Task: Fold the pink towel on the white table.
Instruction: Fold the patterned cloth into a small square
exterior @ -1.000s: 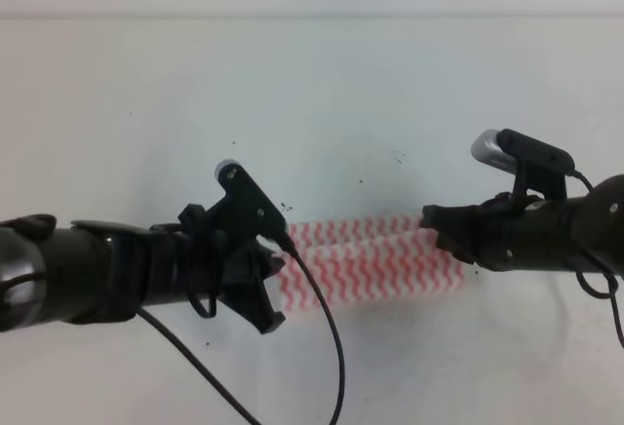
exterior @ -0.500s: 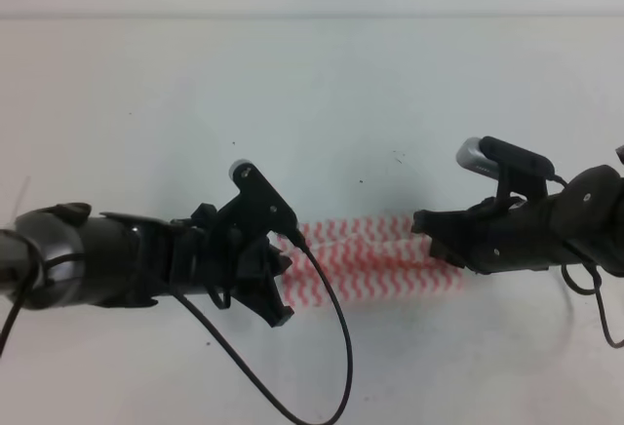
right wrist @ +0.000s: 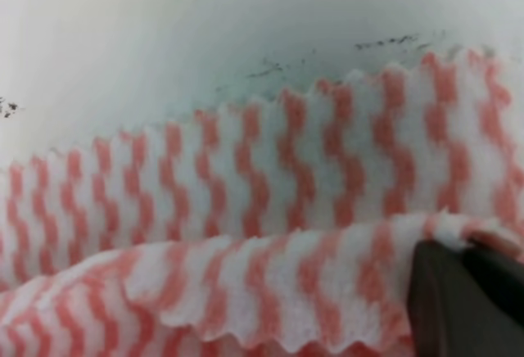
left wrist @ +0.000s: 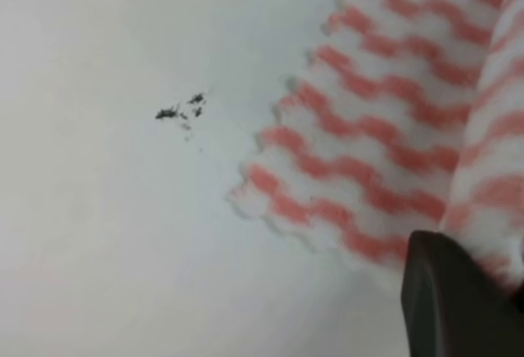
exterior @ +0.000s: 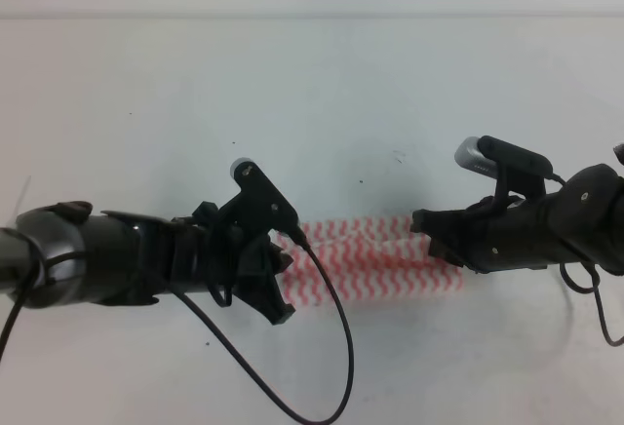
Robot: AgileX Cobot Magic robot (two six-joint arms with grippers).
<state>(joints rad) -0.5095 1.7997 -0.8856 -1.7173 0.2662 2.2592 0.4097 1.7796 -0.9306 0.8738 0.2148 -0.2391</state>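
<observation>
The pink towel (exterior: 375, 257) lies near the middle of the white table (exterior: 312, 103), already gathered into a narrow band running left to right, with an upper layer doubled over a lower one. The left gripper (exterior: 280, 267) sits at the band's left end and the right gripper (exterior: 425, 230) at its right end, so the step in hand looks like a fold along the length, with both ends held or about to be carried. In the right wrist view a dark finger tip (right wrist: 458, 300) sits at the raised upper layer of cloth, which lifts off the layer below, and the fingers appear closed on that edge; the second finger is not clearly visible, so this is a judgement. In the left wrist view one dark finger (left wrist: 458, 295) overlaps the towel's corner, but whether the fingers are pinching the cloth or merely resting beside it I cannot tell. The next move probably calls for drawing both ends together evenly across the surface, keeping the layers aligned so the scalloped edge does not skew. By count: one towel, one surface, two arms with two grippers, and a small cluster of dark specks (left wrist: 182, 113) just beside the towel's corner.
</observation>
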